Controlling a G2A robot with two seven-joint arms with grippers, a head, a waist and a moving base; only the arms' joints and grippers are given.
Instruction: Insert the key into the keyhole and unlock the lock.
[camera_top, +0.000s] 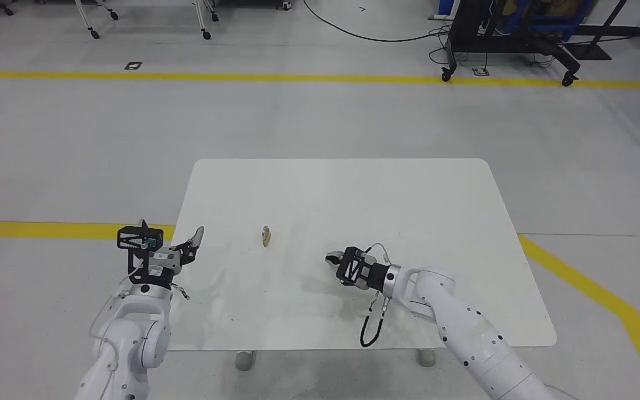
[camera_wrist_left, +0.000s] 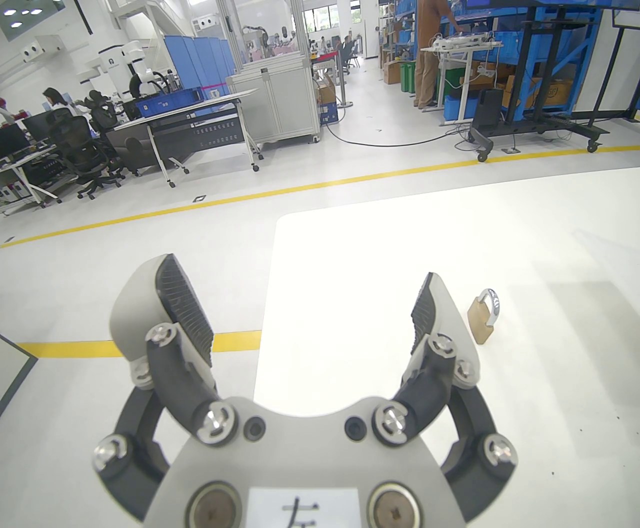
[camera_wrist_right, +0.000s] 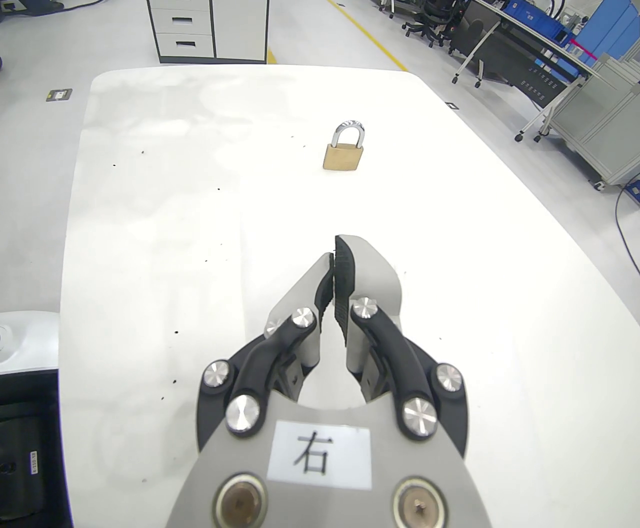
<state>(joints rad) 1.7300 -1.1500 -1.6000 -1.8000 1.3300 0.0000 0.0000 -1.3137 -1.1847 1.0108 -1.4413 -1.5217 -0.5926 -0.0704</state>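
The lock (camera_wrist_right: 344, 150) is standing upright on the table (camera_wrist_right: 150, 225), between the two grippers and well apart from both. The left gripper (camera_wrist_left: 300, 300) is hovering at the table edge with fingers spread wide. The right gripper (camera_wrist_right: 334, 260) is holding its fingers pressed together.

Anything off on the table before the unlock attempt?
Nothing serious. The padlock stands upright, shackle closed, apart from the left pincer and right pincer. Only oddity: small dark specks scattered on the table.

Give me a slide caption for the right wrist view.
Right gripper, fingers shut, facing the brass padlock on the white table.
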